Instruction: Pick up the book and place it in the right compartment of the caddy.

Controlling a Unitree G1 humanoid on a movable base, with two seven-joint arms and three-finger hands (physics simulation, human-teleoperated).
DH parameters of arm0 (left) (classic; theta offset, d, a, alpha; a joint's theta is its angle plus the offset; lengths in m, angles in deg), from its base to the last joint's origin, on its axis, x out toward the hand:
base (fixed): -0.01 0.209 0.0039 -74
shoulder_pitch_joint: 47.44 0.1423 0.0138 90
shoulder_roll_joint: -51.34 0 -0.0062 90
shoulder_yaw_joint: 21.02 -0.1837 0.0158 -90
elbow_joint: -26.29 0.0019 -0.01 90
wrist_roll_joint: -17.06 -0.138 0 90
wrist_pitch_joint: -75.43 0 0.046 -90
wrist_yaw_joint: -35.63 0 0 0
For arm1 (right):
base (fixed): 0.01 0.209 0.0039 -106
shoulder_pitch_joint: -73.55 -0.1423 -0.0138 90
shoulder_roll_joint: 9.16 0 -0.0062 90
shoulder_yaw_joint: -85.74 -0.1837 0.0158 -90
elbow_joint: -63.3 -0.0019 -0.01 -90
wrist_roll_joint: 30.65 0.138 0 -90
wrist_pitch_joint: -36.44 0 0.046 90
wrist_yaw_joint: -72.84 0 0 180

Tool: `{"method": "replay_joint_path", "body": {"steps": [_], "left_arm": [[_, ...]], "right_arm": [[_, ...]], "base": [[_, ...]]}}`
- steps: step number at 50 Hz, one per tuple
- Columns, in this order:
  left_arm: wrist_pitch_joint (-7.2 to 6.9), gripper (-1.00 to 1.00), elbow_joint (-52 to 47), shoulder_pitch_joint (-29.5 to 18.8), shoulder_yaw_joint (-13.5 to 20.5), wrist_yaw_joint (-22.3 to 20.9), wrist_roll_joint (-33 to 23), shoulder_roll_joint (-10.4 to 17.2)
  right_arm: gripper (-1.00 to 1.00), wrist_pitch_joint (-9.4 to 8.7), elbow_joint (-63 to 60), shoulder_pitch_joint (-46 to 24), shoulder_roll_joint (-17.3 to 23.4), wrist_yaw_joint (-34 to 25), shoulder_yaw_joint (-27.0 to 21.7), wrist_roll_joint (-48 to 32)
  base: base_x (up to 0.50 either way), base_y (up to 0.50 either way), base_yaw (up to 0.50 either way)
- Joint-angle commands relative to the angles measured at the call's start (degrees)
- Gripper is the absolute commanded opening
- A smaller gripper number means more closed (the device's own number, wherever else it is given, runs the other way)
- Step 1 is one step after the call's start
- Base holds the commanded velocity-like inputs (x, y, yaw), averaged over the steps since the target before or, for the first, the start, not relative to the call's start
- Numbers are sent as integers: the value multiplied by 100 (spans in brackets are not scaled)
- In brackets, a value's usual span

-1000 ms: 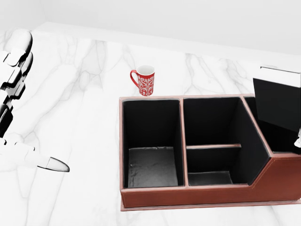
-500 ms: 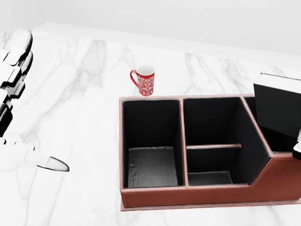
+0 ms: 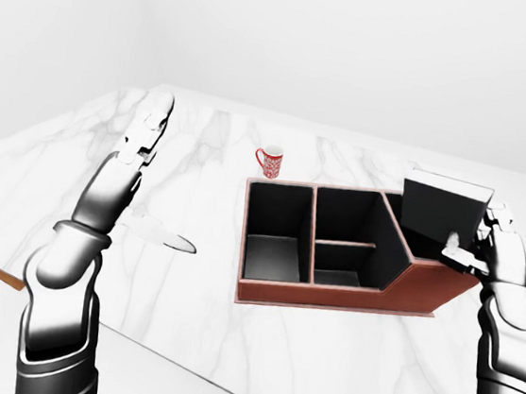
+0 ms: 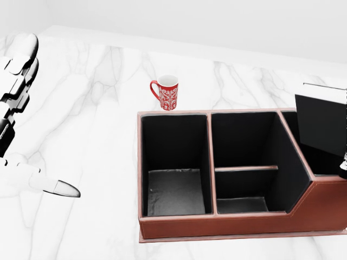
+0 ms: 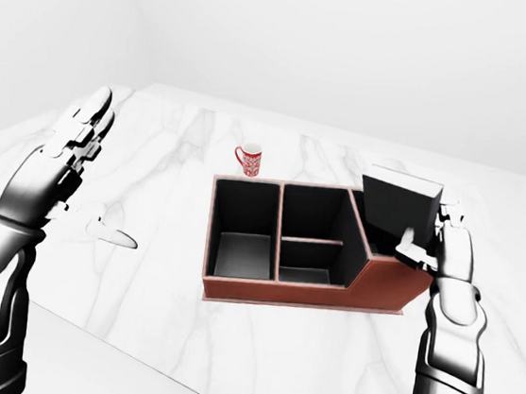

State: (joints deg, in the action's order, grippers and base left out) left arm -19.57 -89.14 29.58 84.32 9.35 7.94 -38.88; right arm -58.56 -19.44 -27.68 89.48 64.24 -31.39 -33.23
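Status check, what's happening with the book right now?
Right hand gripping book, upright over caddy's right compartment. Left hand open, raised clear. Mug beyond caddy, nothing blocking.

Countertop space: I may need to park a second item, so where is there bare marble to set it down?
Bare marble lies between the left hand and the caddy, and above the mug toward the wall. A strip below the caddy's wall is also bare. It is crowded at the caddy's right end, where the right hand holds the book.
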Motion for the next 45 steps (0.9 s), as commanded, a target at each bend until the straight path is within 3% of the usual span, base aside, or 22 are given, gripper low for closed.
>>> {"method": "replay_joint_path", "body": {"steps": [1, 45], "left_arm": [[0, 100, 7, -97, 76, 57, 229, -12], [0, 100, -73, -70, 50, 27, 196, -27]], "right_arm": [[-100, 0, 452, -163, 96, 178, 56, 410], [-100, 0, 807, -275, 221, 229, 105, 429]], "base": [[0, 0, 0], [0, 0, 1]]}}
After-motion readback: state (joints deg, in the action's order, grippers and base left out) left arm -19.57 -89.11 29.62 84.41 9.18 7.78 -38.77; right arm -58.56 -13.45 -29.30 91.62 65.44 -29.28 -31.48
